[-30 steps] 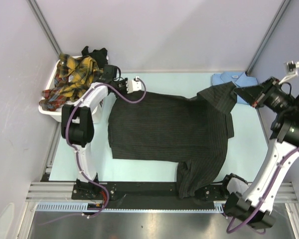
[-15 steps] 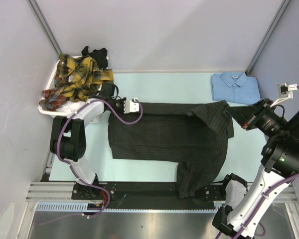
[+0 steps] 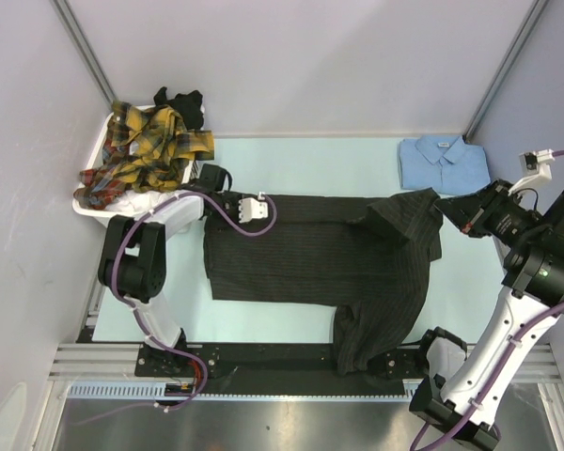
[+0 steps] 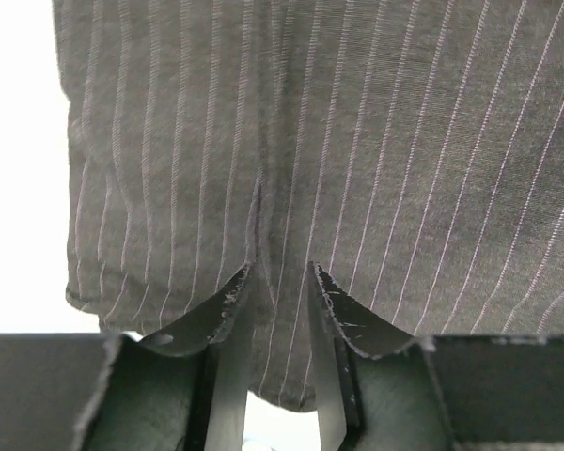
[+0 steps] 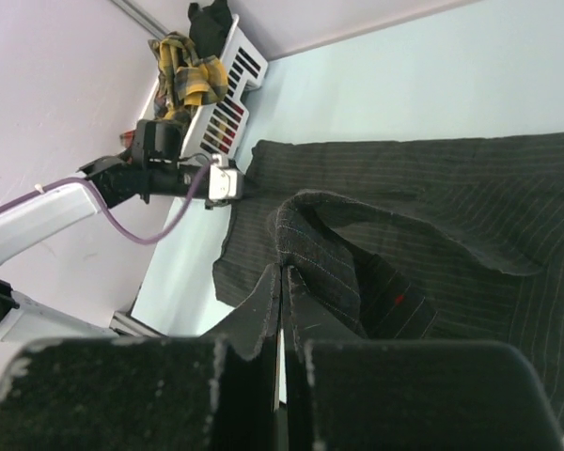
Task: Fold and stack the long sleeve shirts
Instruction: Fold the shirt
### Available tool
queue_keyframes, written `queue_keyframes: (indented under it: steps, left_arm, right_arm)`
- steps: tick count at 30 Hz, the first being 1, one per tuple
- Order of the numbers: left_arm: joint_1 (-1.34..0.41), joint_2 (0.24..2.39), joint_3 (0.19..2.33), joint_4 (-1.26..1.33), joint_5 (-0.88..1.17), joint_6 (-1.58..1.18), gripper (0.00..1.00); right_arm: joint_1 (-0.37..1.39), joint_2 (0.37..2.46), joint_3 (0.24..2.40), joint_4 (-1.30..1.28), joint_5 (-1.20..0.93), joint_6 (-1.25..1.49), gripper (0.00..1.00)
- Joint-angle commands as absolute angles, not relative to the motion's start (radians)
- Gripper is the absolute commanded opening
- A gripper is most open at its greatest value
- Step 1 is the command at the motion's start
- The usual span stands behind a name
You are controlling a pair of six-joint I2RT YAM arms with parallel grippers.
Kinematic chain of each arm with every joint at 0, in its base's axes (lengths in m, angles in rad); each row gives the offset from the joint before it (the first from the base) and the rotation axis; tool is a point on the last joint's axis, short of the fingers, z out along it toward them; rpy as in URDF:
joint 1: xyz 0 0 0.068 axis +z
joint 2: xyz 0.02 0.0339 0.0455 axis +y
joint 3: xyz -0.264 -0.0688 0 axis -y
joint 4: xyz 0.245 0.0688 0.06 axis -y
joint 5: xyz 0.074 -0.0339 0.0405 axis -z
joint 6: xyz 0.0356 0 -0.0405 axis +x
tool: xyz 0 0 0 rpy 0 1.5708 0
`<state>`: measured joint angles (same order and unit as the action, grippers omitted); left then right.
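Observation:
The charcoal-black pinstriped shirt [image 3: 310, 263] lies spread across the middle of the table, one part hanging over the near edge. My left gripper [image 3: 263, 205] is at its far left corner, opening at the cloth edge [image 4: 357, 141], which runs between the fingers. My right gripper [image 3: 448, 209] is shut on a raised fold at the shirt's far right corner [image 5: 320, 225], holding it off the table. A folded light blue shirt [image 3: 444, 162] lies at the far right. Yellow-red plaid shirts [image 3: 141, 150] fill the basket.
The white laundry basket [image 3: 92, 205] stands at the far left, off the table's corner, with a black garment [image 3: 180, 101] at its back. Grey walls and metal posts close in the back and sides. The black rail [image 3: 282, 357] runs along the near edge.
Both grippers have moved toward the near side, drawing the black shirt's far edge with them. The left wrist came down with the shirt's corner.

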<state>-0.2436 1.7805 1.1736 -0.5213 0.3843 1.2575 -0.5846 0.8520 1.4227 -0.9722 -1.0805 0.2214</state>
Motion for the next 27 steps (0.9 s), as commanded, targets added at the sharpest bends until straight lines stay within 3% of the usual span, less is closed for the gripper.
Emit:
queue_keyframes:
  steps: [1,4,11,21,27]
  left_arm:
    - [-0.197,1.724,1.287,-0.523,0.455,1.111,0.36]
    - [-0.187,1.755,1.386,-0.496,0.433,0.993,0.41]
    - [-0.192,1.966,1.637,-0.566,0.436,0.831,0.4]
    - [-0.167,2.15,1.681,-0.617,0.206,0.879,0.35]
    - [-0.156,2.112,1.643,-0.661,0.13,0.905,0.36]
  right_arm:
    - [-0.588,0.831,1.39,-0.991,-1.089,0.156,0.0]
    - [-0.588,0.824,1.352,-0.973,-1.085,0.169,0.0]
    - [-0.588,0.836,1.324,-0.905,-1.066,0.216,0.0]
    - [-0.588,0.862,1.351,-0.874,-1.042,0.242,0.0]
    - [-0.588,0.874,1.351,-0.841,-1.038,0.27,0.0]
